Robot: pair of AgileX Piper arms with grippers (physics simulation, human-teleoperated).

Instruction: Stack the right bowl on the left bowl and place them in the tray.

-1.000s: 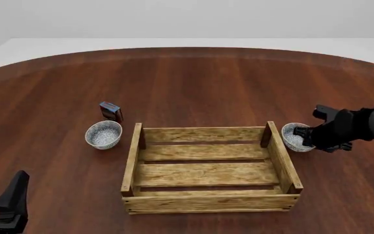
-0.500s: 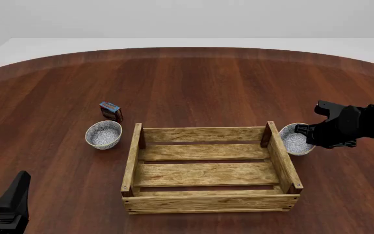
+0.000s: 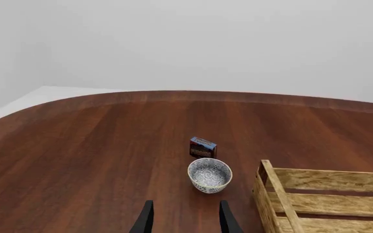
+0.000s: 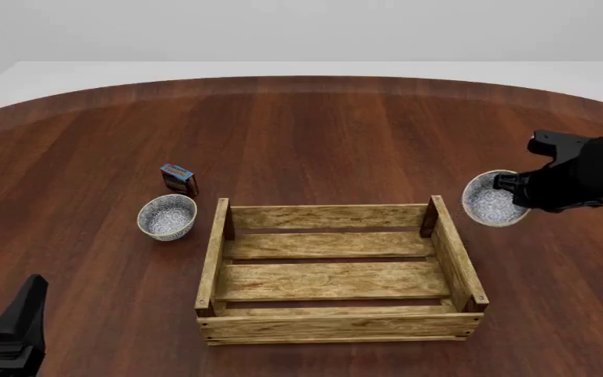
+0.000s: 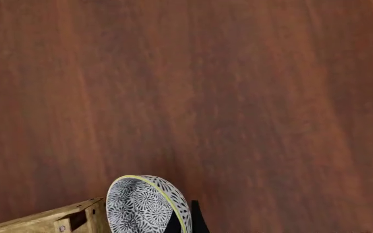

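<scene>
Left hand (image 4: 9,334) idle at the near edge of the tabletop (image 4: 312,133), fingers parted, nothing held. Crate (image 4: 338,271) at centre, nothing in it. Left bowl (image 4: 167,217) beside its far left corner, small box (image 4: 179,179) just behind. Right bowl (image 4: 493,198) pinched by its rim in the right hand (image 4: 511,184), lifted beyond the crate's far right post. Rim grip judged thin: bowl could tilt or slip, or be clipped on the post, during the carry across.

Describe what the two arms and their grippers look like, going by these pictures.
Both are matte black with no markings, labels or cables showing. The right arm is built of chunky rounded segments, with a blocky, angular piece at the wrist, ending in the right gripper. The left gripper has two thin, flat, blade-like fingers; from the front it appears as a tapered black wedge on a darker base.
</scene>
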